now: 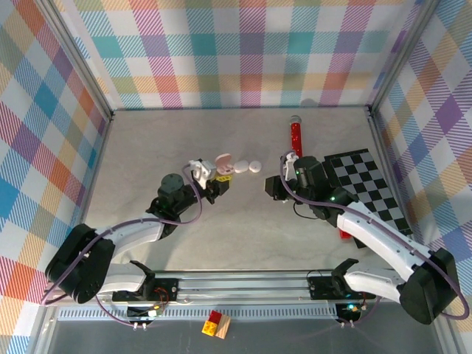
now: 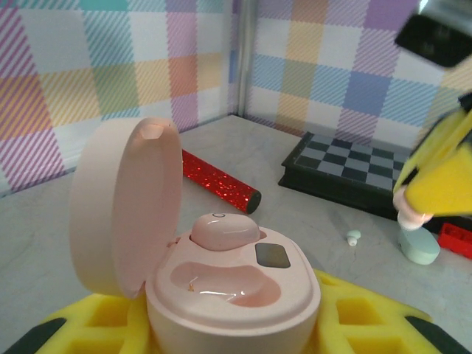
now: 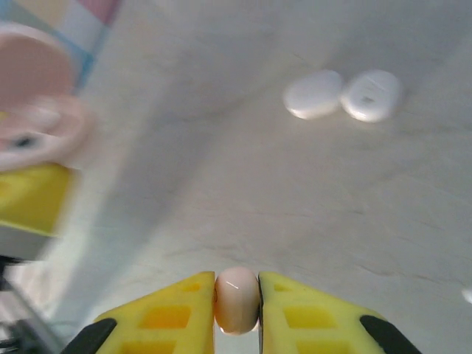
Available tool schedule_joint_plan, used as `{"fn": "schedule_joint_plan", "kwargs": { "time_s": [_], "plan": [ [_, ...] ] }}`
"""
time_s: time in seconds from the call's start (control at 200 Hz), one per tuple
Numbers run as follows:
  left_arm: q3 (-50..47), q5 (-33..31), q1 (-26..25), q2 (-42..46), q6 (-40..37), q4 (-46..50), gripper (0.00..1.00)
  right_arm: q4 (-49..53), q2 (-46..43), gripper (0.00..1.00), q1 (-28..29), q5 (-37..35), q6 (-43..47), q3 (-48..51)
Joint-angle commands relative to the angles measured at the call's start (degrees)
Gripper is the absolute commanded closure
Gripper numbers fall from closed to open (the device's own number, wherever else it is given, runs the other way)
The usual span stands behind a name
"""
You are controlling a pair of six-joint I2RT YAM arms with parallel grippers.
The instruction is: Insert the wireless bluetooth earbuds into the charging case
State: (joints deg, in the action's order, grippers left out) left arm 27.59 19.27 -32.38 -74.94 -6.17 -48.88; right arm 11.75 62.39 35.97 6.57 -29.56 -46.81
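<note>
The open case (image 2: 243, 295) sits between the fingers of the left gripper (image 1: 217, 179) near the middle of the bench (image 1: 184, 133). In the left wrist view its lid (image 2: 125, 206) stands up at its left, and one earbud (image 2: 223, 230) sits in the farther well. Just right of the case lie two closed cases (image 1: 242, 166), touching side by side. Further right, the right gripper (image 3: 237, 295) pinches a second earbud (image 3: 237, 304). Behind that gripper lies a tube (image 1: 296, 136), and to its right a game board (image 1: 365, 184). A loose earbud (image 2: 354, 236) lies on the bench between the open case and the board.

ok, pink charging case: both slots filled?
No, half full: lid open, one pink earbud sits in the charging case, the slot beside it empty.
</note>
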Motion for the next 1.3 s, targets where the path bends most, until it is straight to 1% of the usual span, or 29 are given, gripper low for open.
{"fn": "schedule_joint_plan", "kwargs": {
  "time_s": [0.0, 0.115, 0.335, 0.65, 1.295],
  "plan": [
    [2.4, -0.6, -2.2, -2.2, -3.7, -4.1, 0.66, -8.5, -1.3, 0.81, -0.3, 10.8, -2.8, 0.4],
    [3.1, 0.3, -3.5, -4.5, -4.1, -7.1, 0.66, -13.6, -0.9, 0.81, -0.3, 15.5, -5.1, 0.0],
    [4.1, 1.9, -5.4, -6.0, -5.9, -7.9, 0.66, -18.2, 1.4, 0.81, -0.4, 18.2, -7.2, -0.6],
    [4.8, 2.4, -7.9, -5.6, -9.4, -5.7, 0.66, -22.7, 3.7, 0.82, -0.6, 19.5, -9.7, -0.7],
    [6.4, 2.8, -9.4, -5.1, -11.5, -3.3, 0.66, -22.7, 6.8, 0.82, -1.0, 19.7, -10.4, -0.7]
  ]
}}
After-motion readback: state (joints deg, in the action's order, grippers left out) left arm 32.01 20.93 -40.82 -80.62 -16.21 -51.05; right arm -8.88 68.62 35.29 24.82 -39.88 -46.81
